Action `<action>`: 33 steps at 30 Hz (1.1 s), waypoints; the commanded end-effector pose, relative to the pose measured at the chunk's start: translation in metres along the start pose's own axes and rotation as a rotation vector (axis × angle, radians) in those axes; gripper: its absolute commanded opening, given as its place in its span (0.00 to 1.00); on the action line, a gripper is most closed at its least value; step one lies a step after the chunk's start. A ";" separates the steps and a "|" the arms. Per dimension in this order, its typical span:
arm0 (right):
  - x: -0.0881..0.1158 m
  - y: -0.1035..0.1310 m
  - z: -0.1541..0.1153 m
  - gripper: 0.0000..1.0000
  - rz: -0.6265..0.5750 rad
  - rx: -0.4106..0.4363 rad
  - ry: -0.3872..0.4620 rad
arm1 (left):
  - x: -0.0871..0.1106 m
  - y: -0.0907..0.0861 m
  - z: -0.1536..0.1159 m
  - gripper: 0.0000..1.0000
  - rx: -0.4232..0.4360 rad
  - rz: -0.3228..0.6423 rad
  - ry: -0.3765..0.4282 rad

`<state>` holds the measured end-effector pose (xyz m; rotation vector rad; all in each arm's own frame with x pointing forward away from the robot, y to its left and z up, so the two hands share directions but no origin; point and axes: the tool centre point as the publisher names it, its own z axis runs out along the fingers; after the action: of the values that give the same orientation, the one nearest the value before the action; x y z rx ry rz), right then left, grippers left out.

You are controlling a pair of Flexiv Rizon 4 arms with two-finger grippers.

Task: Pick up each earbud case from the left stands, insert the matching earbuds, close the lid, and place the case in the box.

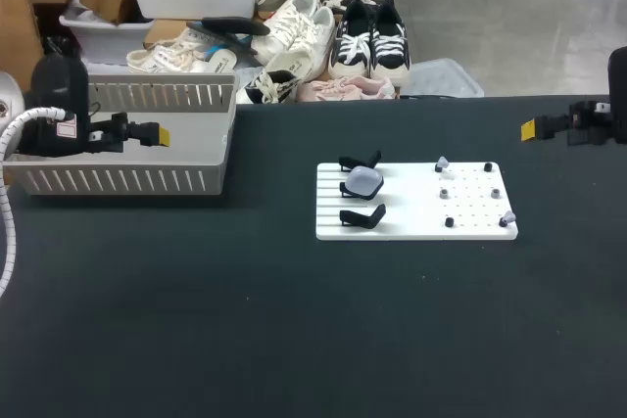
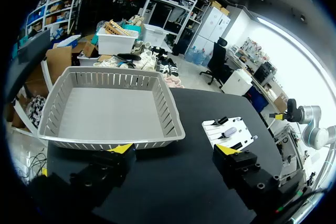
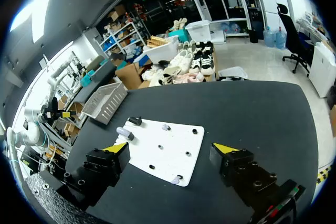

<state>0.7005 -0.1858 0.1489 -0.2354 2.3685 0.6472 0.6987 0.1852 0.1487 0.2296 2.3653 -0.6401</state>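
Find the earbud case (image 1: 364, 180) on the middle black stand (image 1: 347, 189) at the white pegboard's (image 1: 411, 224) left side. Bring the left jaws, released and empty by the grey basket (image 1: 118, 179) left of the pegboard, squarely above it. Pinch across its sides and lift straight up. Hold the right jaws, likewise released, off the pegboard's far right corner.

1. The box (image 1: 118, 180) sits on the desk (image 1: 294, 320), just ahead of the left claw (image 1: 162, 134).
2. The board (image 1: 411, 217) lies between both claws, nearer the right claw (image 1: 529, 128).
3. The case (image 1: 364, 180) rests on the middle stand (image 1: 347, 189) at the board's end toward the left claw.
4. The earbuds (image 1: 442, 163) sit at the end toward the right claw.
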 end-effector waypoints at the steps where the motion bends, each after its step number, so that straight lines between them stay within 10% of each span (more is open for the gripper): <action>1: 0.000 -0.001 0.000 1.00 0.000 -0.001 0.002 | -0.001 0.000 0.000 1.00 -0.003 0.000 0.006; 33: 0.000 -0.001 0.000 1.00 0.000 -0.001 0.002 | -0.004 -0.014 0.003 1.00 0.002 0.098 0.008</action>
<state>0.7005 -0.1858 0.1489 -0.2356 2.3684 0.6471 0.6949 0.1755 0.1520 0.3256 2.3464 -0.6070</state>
